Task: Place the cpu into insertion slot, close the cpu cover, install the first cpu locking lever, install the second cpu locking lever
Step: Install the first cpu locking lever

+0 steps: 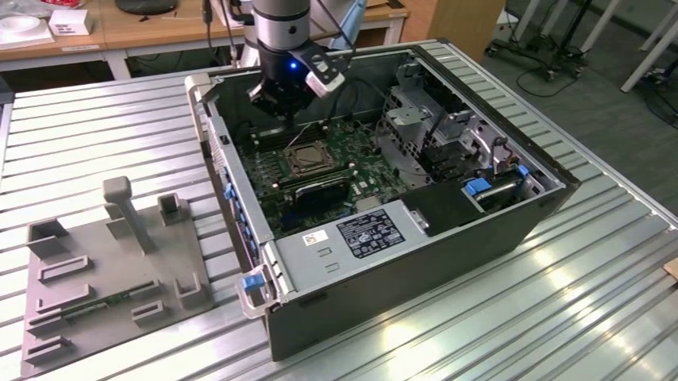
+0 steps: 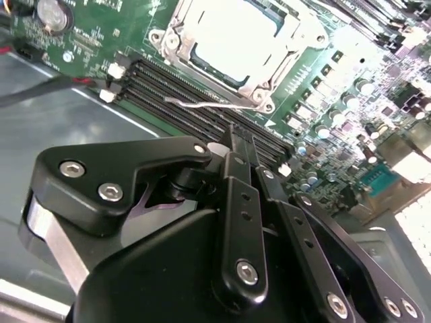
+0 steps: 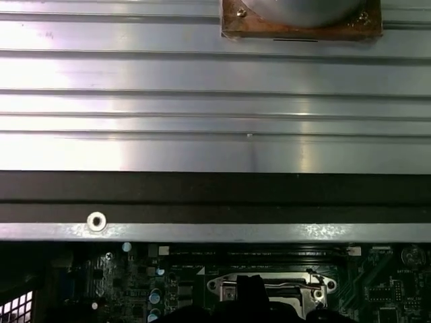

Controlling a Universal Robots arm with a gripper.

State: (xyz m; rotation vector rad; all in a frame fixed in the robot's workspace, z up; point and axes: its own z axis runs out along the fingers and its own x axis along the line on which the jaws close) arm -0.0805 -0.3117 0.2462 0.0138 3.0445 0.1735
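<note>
— Where do we stand with the cpu (image 2: pixel 236 37)?

— We see it seated in the insertion slot (image 2: pixel 264 102), its pale face showing through the window of the cpu cover (image 2: pixel 209 70). The cover looks to us folded down flat over it, so we judge the first two steps done.

— And the levers?

— We can make out one thin wire locking lever (image 2: pixel 195 104) sticking up from the corner of the insertion slot, its free end out over the memory slots (image 2: pixel 155 87). It is not hooked under its catch. We judge the lever work to be what is left.

— What about the end effector?

— The end effector (image 2: pixel 236 134) hangs just beside the insertion slot, over the memory slots and apart from the motherboard (image 2: pixel 87 40). Its fingers are drawn together with no gap we can see, and we see nothing held between them.

— And the arm?

— In the exterior view, the arm (image 1: pixel 278 24) comes nearly straight down into the open computer case (image 1: pixel 424 278), wrist above the board and close to the insertion slot. The case lies on its side on the ribbed desk (image 1: pixel 593 302). A grey fixture tray (image 1: pixel 117 274) sits outside the case, well apart from the insertion slot.
</note>
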